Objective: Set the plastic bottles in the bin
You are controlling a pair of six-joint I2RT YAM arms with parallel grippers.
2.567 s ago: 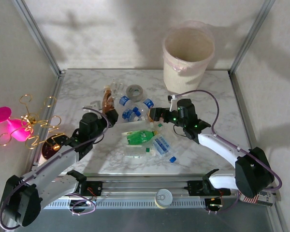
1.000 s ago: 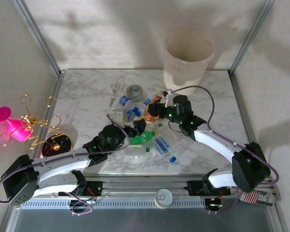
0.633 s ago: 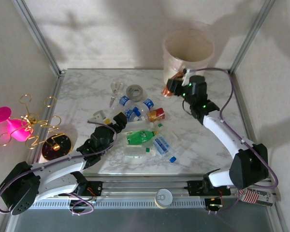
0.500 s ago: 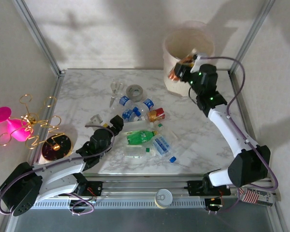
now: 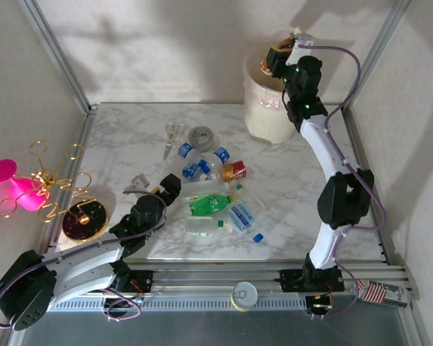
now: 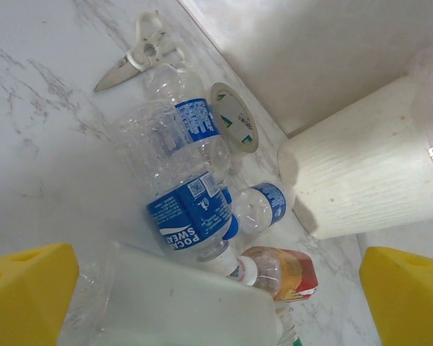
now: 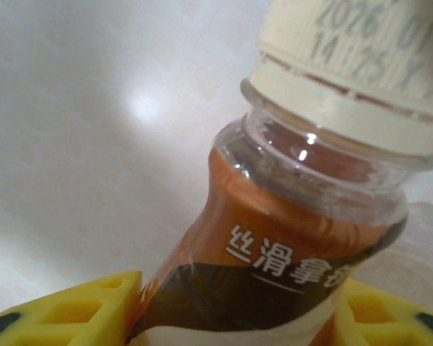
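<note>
Currently the right gripper (image 7: 238,321) is clamped on a brown bottle (image 7: 274,238). Yellow pads (image 7: 86,306) are pressed against both sides of its labelled body, and the cream cap is pointed away from the wrist. In the top view the right gripper (image 5: 276,59) and the brown bottle (image 5: 264,67) are seen raised over the mouth of the bin (image 5: 270,119), near its left rim. The bin is stood at the far-right corner of the table (image 5: 310,187), and the right arm is stretched out to reach it.

The left gripper (image 5: 169,184) is held low over the near-left part of the table, jaws spread wide, nothing gripped. Its fingers (image 6: 25,288) are seen on either side of a pale translucent bottle (image 6: 187,306) lying just ahead; contact cannot be told. Beyond that, blue-label bottles (image 6: 191,213) are piled together, with a red-label bottle (image 6: 289,270) just beside them. A tape roll (image 6: 234,115) and scissors (image 6: 141,50) are laid further out. A green bottle (image 5: 209,205) is lying mid-table, just right of the left gripper. The whole pile is on the table, outside the bin.
</note>
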